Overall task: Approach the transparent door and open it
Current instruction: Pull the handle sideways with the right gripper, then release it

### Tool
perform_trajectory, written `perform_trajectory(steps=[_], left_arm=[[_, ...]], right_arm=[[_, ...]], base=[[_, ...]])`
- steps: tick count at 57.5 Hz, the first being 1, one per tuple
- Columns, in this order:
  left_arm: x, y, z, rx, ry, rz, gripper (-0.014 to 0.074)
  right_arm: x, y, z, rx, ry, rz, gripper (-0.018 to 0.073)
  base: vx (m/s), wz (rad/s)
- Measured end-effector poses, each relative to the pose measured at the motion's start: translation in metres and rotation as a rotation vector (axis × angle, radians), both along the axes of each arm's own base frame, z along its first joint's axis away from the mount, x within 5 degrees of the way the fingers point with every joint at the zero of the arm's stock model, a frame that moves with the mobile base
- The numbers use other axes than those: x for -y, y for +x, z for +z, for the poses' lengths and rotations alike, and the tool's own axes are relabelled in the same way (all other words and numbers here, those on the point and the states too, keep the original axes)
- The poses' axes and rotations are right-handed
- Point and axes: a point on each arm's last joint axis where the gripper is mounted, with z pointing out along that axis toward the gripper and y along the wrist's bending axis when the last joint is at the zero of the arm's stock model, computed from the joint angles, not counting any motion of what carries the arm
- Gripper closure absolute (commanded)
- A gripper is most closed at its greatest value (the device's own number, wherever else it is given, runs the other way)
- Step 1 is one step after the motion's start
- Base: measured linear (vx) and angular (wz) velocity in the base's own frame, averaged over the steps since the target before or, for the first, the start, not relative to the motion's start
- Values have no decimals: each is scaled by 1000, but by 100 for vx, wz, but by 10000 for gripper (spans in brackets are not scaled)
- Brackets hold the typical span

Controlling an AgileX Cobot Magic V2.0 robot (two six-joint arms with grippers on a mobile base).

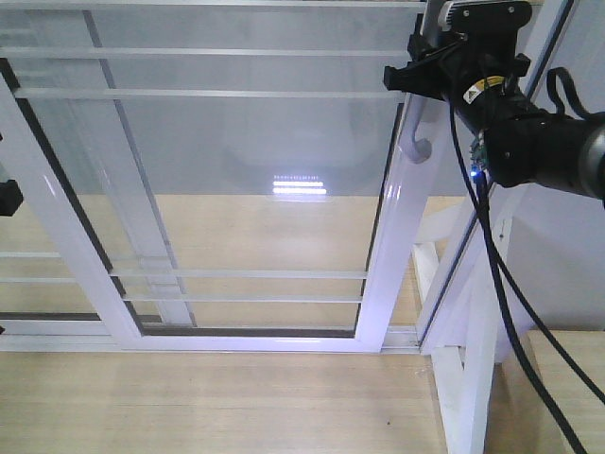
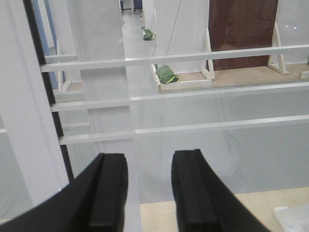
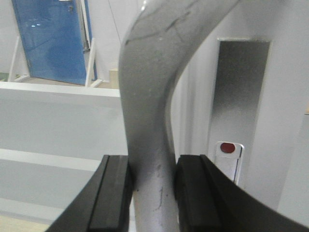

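Observation:
The transparent door [image 1: 389, 248] is a clear glass panel in a white frame, crossed by thin white bars. Its curved silver-grey handle [image 1: 417, 142] is on the right stile. My right gripper [image 1: 417, 83] is up at that handle. In the right wrist view the handle [image 3: 149, 96] runs between the black pads [image 3: 116, 193], and the right gripper [image 3: 153, 193] is shut on it. My left gripper [image 2: 147, 193] is open with nothing between its fingers. It faces glass with horizontal white bars [image 2: 193, 58], beside a white upright [image 2: 24, 121].
A second white-framed glass panel [image 1: 52, 227] overlaps on the left. A white wooden stand [image 1: 473, 369] is at the right, by the door's floor track [image 1: 189, 340]. Beyond the glass lie a green bag [image 2: 167, 74] and a brown board [image 2: 241, 29]. A red-dot latch [image 3: 228, 148] is beside the handle.

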Motion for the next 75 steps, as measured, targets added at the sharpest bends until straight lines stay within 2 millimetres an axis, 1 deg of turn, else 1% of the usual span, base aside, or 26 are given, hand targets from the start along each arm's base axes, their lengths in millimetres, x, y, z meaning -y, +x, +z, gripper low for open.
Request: perform_trajectory(steps=[11, 15, 22, 25, 41, 47, 50, 53, 57, 61, 65, 69, 75], left_arm=[[0, 0, 0, 0, 0, 0, 216], [0, 0, 0, 0, 0, 0, 216], [0, 0, 0, 0, 0, 0, 216], [0, 0, 0, 0, 0, 0, 216], [0, 0, 0, 0, 0, 0, 216], [0, 0, 0, 0, -1, 0, 216], [0, 0, 0, 0, -1, 0, 216], [0, 0, 0, 0, -1, 0, 216], [0, 0, 0, 0, -1, 0, 216], [0, 0, 0, 0, 1, -1, 216], [0, 0, 0, 0, 2, -1, 216], [0, 0, 0, 0, 3, -1, 216], [0, 0, 0, 0, 3, -1, 216]], right_arm=[[-16, -4, 1, 9, 6, 38, 330], [-24, -9, 4, 18, 9, 61, 327], [-49, -19, 8, 47, -22, 151, 317], [-55, -21, 8, 48, -25, 169, 312], [-76, -31, 8, 38, -25, 224, 307], [-80, -34, 6, 8, -36, 237, 305], [-79, -36, 9, -14, -44, 237, 305], [-77, -40, 16, -37, -50, 237, 305], [-71, -48, 30, -66, -67, 236, 305], [-61, -58, 48, -92, -102, 228, 305], [-46, -68, 65, -121, -144, 211, 305], [-26, -76, 79, -159, -168, 176, 305], [15, -86, 95, -236, -183, 80, 305]], base=[[0, 0], [0, 0], [0, 0], [0, 0], [0, 0], [0, 0], [0, 0], [0, 0], [0, 0], [0, 0], [0, 0], [0, 0], [0, 0]])
